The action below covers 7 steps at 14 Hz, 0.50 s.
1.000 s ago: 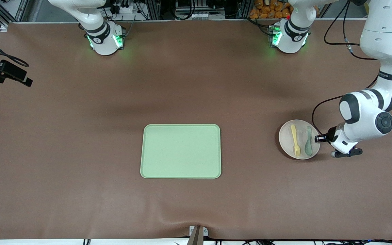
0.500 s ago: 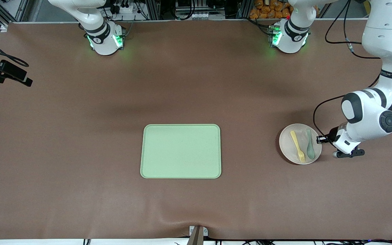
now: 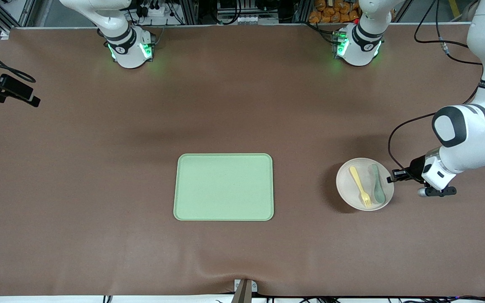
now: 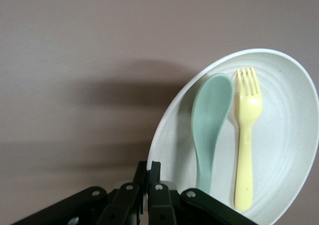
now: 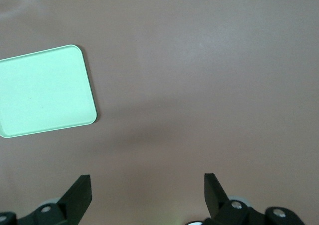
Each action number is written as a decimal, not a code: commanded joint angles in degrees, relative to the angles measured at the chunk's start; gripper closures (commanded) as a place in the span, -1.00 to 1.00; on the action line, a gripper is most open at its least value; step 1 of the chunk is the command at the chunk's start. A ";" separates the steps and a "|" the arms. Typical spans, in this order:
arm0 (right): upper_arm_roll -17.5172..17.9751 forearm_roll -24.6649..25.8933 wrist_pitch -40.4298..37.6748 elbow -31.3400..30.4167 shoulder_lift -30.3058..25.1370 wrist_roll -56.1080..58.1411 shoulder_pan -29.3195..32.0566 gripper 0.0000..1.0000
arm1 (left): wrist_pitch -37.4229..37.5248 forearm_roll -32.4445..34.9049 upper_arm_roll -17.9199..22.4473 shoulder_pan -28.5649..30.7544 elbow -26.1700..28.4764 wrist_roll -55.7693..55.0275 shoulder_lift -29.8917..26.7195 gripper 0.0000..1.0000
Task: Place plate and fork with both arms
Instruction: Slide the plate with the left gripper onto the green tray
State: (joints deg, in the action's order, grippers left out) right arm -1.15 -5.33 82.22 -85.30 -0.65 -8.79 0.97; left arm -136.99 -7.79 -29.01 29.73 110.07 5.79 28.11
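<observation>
**Beige-pink plate lifted at the left arm's end of the table**

Green tray [image 3: 224,187] is lying flat on the brown table [image 3: 99,168] at the middle, with nothing on it; the right wrist view is showing most of the tray [image 5: 45,91] from above. The right gripper [image 5: 147,192] is hanging high over bare table with its fingers spread wide apart and nothing between them, and the right arm is waiting.

Toward the left arm's end, the plate [image 3: 365,184] is hanging clear of the table, casting a shadow on the cloth beneath it. The fork [image 3: 360,186] is lying on the plate, tines toward the front camera, and the grey-green spoon [image 3: 377,184] is lying just beside it. The left gripper [image 3: 395,174] is pinching the plate's rim, its fingers [image 4: 152,172] closed tight together on the edge in the left wrist view, where plate [image 4: 284,150], fork [image 4: 245,140] and spoon [image 4: 212,130] are all showing.
</observation>
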 commanded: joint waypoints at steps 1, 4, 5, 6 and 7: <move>0.19 -0.30 -0.39 -0.04 -0.31 0.09 0.53 -1.00 | 0.14 -1.44 -1.92 -4.74 -3.70 -1.21 1.59 1.00; 0.19 -0.30 -0.39 -0.04 -0.31 0.09 0.53 -1.00 | 0.14 -0.82 -1.58 -14.23 -9.41 -9.45 5.27 1.00; 0.19 -0.30 -0.39 -0.04 -0.31 0.09 0.53 -1.00 | 0.14 -0.56 -1.49 -17.39 -11.69 -13.57 7.20 1.00; 0.19 -0.30 -0.39 -0.13 -0.31 0.09 0.53 -1.00 | 0.14 -0.12 -1.14 -20.56 -14.33 -16.92 9.22 1.00; 0.19 -0.30 -0.39 -0.04 -0.31 0.09 0.53 -1.00 | 0.14 -0.03 -0.18 -23.64 -16.88 -19.82 11.16 1.00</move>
State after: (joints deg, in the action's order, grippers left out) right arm -1.24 -5.33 82.19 -85.31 -0.65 -8.79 0.99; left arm -137.13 -7.91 -30.79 10.90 100.13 -9.65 33.94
